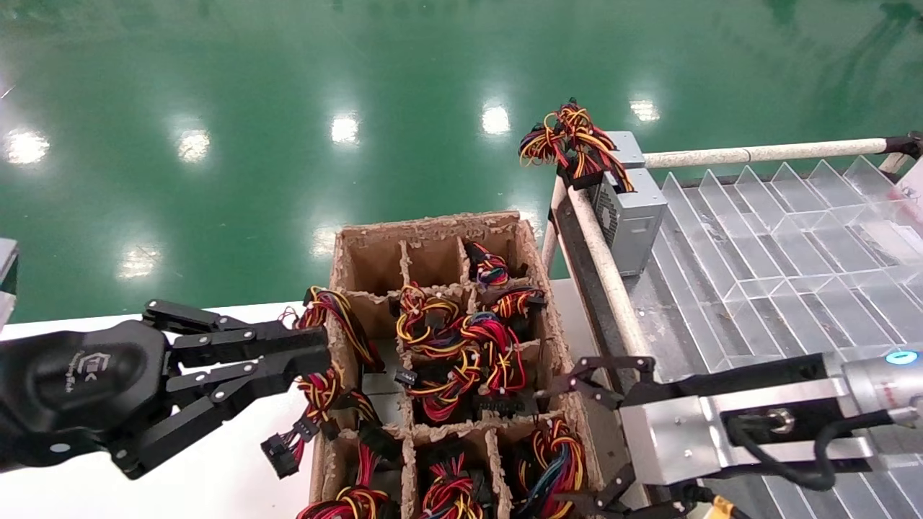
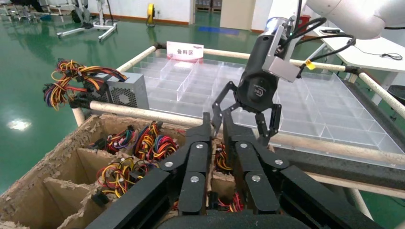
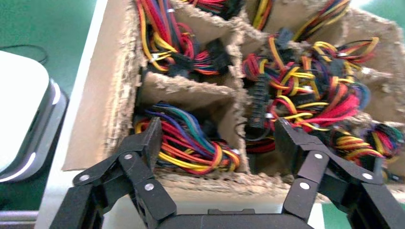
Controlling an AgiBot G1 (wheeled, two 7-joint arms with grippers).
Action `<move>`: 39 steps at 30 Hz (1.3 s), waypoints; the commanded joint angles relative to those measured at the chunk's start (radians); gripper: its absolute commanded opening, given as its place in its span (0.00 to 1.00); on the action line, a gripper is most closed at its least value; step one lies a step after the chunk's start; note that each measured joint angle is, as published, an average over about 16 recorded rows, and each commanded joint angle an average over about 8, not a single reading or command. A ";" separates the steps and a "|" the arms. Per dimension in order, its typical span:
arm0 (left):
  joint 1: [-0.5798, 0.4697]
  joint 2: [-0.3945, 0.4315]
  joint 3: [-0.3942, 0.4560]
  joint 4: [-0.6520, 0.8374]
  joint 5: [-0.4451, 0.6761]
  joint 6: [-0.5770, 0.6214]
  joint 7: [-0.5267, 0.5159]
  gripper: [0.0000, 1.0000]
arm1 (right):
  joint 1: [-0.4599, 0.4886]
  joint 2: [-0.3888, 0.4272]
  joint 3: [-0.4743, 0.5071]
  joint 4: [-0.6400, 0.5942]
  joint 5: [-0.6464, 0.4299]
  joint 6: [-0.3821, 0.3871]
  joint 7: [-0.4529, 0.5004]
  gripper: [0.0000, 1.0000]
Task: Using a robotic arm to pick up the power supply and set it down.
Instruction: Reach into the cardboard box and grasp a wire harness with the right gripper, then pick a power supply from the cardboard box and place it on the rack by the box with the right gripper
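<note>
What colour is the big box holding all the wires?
Brown cardboard box, clearest in the head view.

You can read 备料区 in red on the white sign [image 2: 185, 50] at the clear tray's far rail; the gripper palms' white logos stay illegible.

A factory or assembly workshop. The floor [image 1: 288, 86] is glossy green epoxy reflecting rows of ceiling lights. A worn cardboard crate [image 1: 433, 231] with dividers holds bundled power supplies with red, yellow and black wires [image 1: 461, 346]. Beside it a rack of clear plastic compartments [image 1: 779, 238], framed by padded poles [image 1: 764, 153], carries two power supplies [image 1: 631, 216] and a red-lettered sign [image 2: 184, 50]. Behind, the left wrist view shows wheeled stands [image 2: 90, 19] and a white tabletop [image 2: 367, 52].
</note>
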 commanded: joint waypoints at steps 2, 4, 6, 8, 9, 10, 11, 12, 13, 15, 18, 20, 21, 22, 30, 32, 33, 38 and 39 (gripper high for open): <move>0.000 0.000 0.000 0.000 0.000 0.000 0.000 0.00 | 0.019 -0.010 -0.021 0.000 -0.015 -0.009 0.006 0.00; 0.000 0.000 0.000 0.000 0.000 0.000 0.000 0.00 | 0.026 -0.012 -0.029 0.001 -0.019 -0.006 0.009 0.00; 0.000 0.000 0.000 0.000 0.000 0.000 0.000 0.00 | 0.032 -0.014 -0.034 0.001 -0.021 -0.002 0.011 0.00; 0.000 0.000 0.000 0.000 0.000 0.000 0.000 0.00 | 0.037 -0.014 -0.039 0.002 -0.023 0.000 0.013 0.00; 0.000 0.000 0.000 0.000 0.000 0.000 0.000 0.00 | 0.040 -0.014 -0.042 0.002 -0.024 0.001 0.014 0.00; 0.000 0.000 0.000 0.000 0.000 0.000 0.000 0.00 | 0.043 -0.014 -0.044 0.002 -0.025 0.002 0.015 0.00; 0.000 0.000 0.000 0.000 0.000 0.000 0.000 0.00 | 0.046 -0.014 -0.047 0.003 -0.027 0.002 0.015 0.00; 0.000 0.000 0.000 0.000 0.000 0.000 0.000 0.00 | 0.050 -0.014 -0.049 0.003 -0.028 0.002 0.016 0.00; 0.000 0.000 0.000 0.000 0.000 0.000 0.000 0.00 | 0.053 -0.014 -0.052 0.003 -0.029 0.002 0.017 0.00; 0.000 0.000 0.000 0.000 0.000 0.000 0.000 0.00 | 0.059 -0.013 -0.057 0.003 -0.030 0.001 0.018 0.00; 0.000 0.000 0.000 0.000 0.000 0.000 0.000 0.00 | 0.068 -0.012 -0.066 0.003 -0.031 -0.002 0.019 0.00; 0.000 0.000 0.000 0.000 0.000 0.000 0.000 0.00 | 0.074 -0.010 -0.071 0.003 -0.030 -0.003 0.019 0.00; 0.000 0.000 0.000 0.000 0.000 0.000 0.000 0.00 | 0.076 -0.009 -0.074 0.003 -0.029 -0.004 0.020 0.00; 0.000 0.000 0.000 0.000 0.000 0.000 0.000 0.00 | 0.079 -0.008 -0.077 0.003 -0.028 -0.005 0.020 0.00; 0.000 0.000 0.000 0.000 0.000 0.000 0.000 0.00 | 0.089 0.013 -0.082 0.000 0.021 -0.007 0.040 0.00; 0.000 0.000 0.000 0.000 0.000 0.000 0.000 0.00 | 0.091 0.022 -0.079 -0.002 0.046 -0.010 0.050 0.00; 0.000 0.000 0.000 0.000 0.000 0.000 0.000 0.00 | 0.092 0.028 -0.076 -0.004 0.061 -0.013 0.055 0.00; 0.000 0.000 0.000 0.000 0.000 0.000 0.000 0.00 | 0.100 0.061 -0.063 -0.014 0.152 -0.028 0.078 0.00; 0.000 0.000 0.000 0.000 0.000 0.000 0.000 0.00 | 0.102 0.068 -0.059 -0.017 0.172 -0.030 0.082 0.00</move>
